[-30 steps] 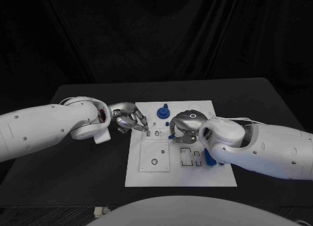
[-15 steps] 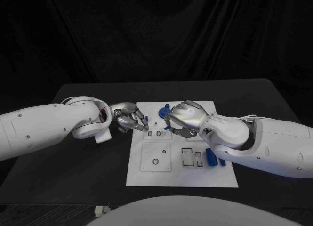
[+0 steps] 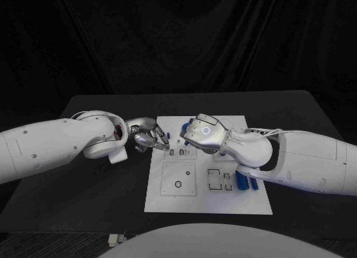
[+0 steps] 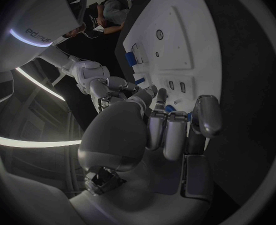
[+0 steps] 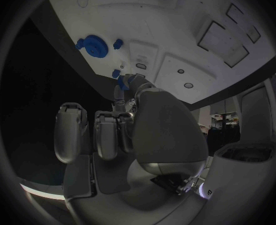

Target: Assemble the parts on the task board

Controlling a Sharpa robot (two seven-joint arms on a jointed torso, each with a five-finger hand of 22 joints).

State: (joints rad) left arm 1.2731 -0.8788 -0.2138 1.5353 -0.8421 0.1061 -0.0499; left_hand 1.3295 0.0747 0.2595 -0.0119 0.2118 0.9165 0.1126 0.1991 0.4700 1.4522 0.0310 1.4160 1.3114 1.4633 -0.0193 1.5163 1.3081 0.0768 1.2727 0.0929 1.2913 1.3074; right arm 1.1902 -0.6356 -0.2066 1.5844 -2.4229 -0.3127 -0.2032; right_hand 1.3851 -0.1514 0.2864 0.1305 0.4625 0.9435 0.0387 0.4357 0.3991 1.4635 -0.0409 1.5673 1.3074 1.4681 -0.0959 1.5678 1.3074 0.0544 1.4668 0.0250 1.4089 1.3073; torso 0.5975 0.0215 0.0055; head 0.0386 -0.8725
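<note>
Insertion step was in hand: right robot hand (image 3: 203, 133) pinched a small blue part (image 5: 123, 82) over the task board's (image 3: 207, 201) far edge; left robot hand (image 3: 148, 136), fingers curled and empty, hovered over the board's left edge. Next, seat the part.

Blue gear (image 5: 92, 46) beside right robot hand (image 3: 203, 133)

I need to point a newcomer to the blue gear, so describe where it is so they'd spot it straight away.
Find the white task board mid-table. The blue gear stands near its far edge, just ahead of the right hand. It is round and toothed, much wider than the small blue peg beside it.
</note>
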